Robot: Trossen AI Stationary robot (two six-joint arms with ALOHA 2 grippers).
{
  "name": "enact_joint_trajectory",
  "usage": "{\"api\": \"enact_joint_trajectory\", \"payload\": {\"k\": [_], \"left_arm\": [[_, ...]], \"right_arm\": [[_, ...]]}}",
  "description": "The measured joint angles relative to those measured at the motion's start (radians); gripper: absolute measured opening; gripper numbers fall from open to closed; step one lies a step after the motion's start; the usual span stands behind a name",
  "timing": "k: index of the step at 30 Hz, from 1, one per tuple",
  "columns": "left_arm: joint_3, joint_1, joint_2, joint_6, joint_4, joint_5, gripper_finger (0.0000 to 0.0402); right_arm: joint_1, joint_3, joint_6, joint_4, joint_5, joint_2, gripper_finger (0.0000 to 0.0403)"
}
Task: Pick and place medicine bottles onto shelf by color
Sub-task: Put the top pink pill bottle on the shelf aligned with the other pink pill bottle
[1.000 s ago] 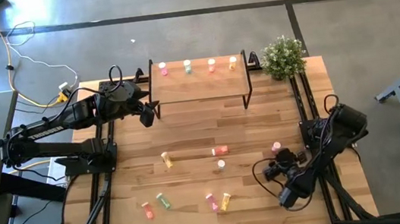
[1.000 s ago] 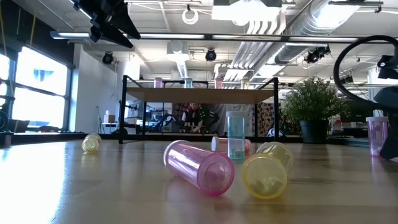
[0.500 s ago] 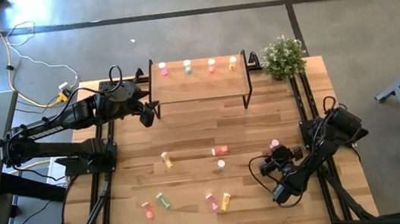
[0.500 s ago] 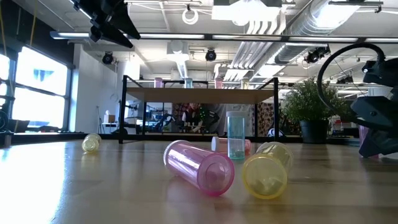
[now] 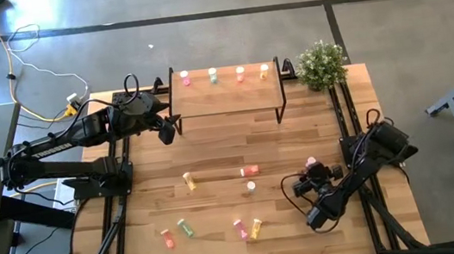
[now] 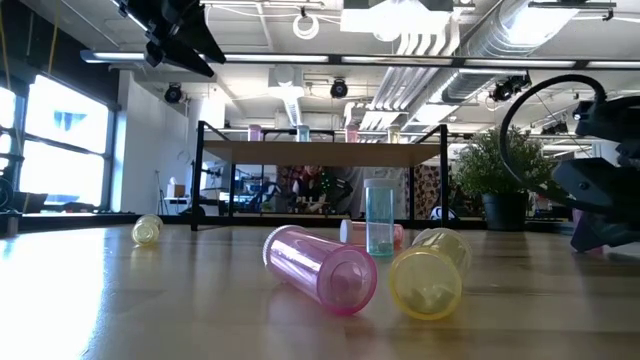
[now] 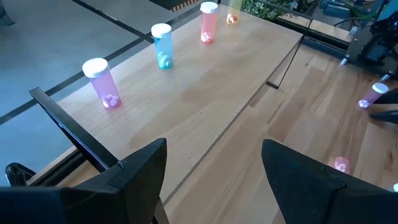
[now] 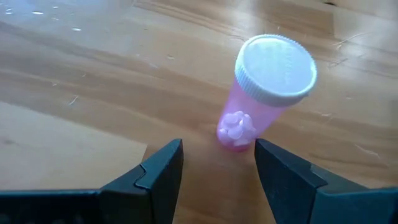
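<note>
Bright, even light; perhaps slight blur

No text, label, brand, number or sign can be read anywhere in these views. The white cap of the pink bottle point(image 8: 264, 87) bears faint raised marks, too blurred to make out.

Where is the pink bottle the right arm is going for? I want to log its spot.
In the high view, the pink bottle stands upright on the table's right side, just ahead of the right gripper's open fingers, not yet between them.
</note>
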Motion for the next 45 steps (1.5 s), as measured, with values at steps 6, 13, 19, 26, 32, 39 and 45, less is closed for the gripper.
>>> {"api": "enact_joint_trajectory", "payload": {"k": [6, 13, 19, 26, 32, 39, 45], "left_arm": [[0.0, 0.0, 0.0, 0.022, 0.0, -0.003, 0.0255], [0.0, 0.0, 0.0, 0.045, 0.0, -0.003, 0.0255], [0.0, 0.0, 0.0, 0.045, 0.0, -0.003, 0.0255], [0.0, 0.0, 0.0, 0.045, 0.0, -0.003, 0.0255], [0.0, 0.0, 0.0, 0.045, 0.0, -0.003, 0.0255], [0.0, 0.0, 0.0, 0.045, 0.0, 0.02, 0.0255], [0.0, 0.0, 0.0, 0.045, 0.0, 0.113, 0.0255]], "right_arm": [[-0.023, -0.003, -0.001, -0.047, -0.017, 0.002, 0.0193], [-0.038, -0.002, -0.007, -0.036, -0.005, 0.002, 0.0188], [-0.038, -0.002, -0.008, -0.027, 0.006, 0.002, 0.0134], [-0.038, -0.002, -0.026, -0.027, 0.01, 0.002, 0.0081], [-0.038, -0.002, -0.026, -0.004, 0.011, -0.013, 0.0079], [-0.041, 0.001, -0.035, 0.063, 0.008, -0.112, 0.0079], [-0.081, 0.086, -0.186, 0.078, 0.02, -0.233, 0.0079]]}}
